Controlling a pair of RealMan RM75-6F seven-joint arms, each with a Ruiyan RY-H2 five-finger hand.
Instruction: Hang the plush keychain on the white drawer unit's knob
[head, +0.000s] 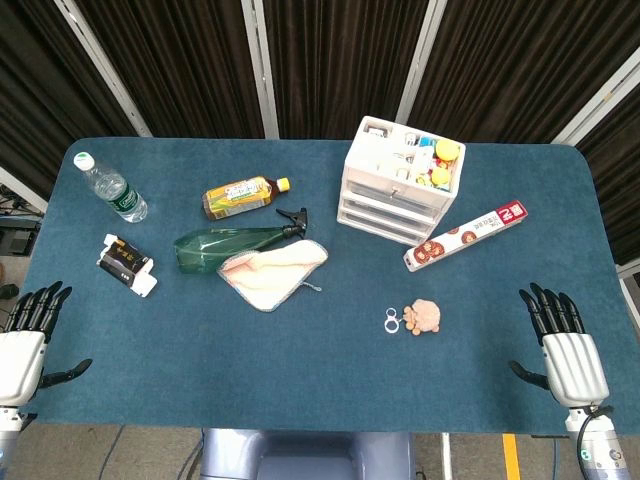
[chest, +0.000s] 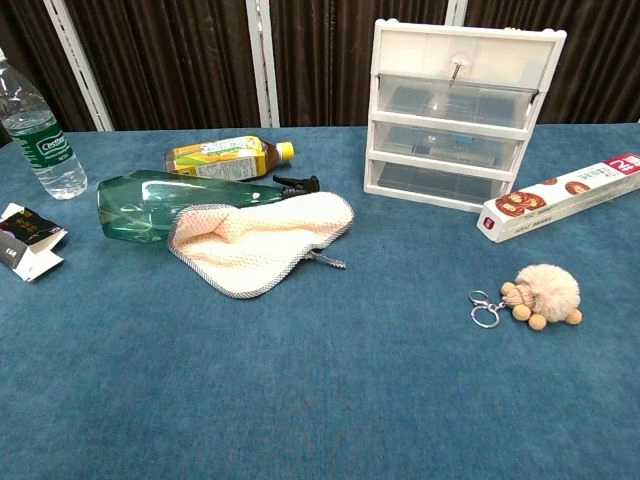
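The plush keychain (head: 424, 316) (chest: 543, 293), a beige fuzzy toy with a metal ring (chest: 484, 311), lies on the blue table right of centre. The white drawer unit (head: 399, 180) (chest: 458, 116) stands behind it, with a small knob (chest: 455, 69) on its top drawer front. My left hand (head: 27, 333) hovers at the table's near left corner, fingers spread, holding nothing. My right hand (head: 563, 345) is at the near right edge, fingers spread and empty, well right of the keychain. Neither hand appears in the chest view.
A long red-and-white box (head: 465, 237) lies right of the drawers. A green spray bottle (head: 230, 243) and a cream cloth (head: 270, 270) sit left of centre, with a yellow-capped drink bottle (head: 241, 195) just behind them, and a water bottle (head: 111, 187) and a small carton (head: 126, 264) further left.
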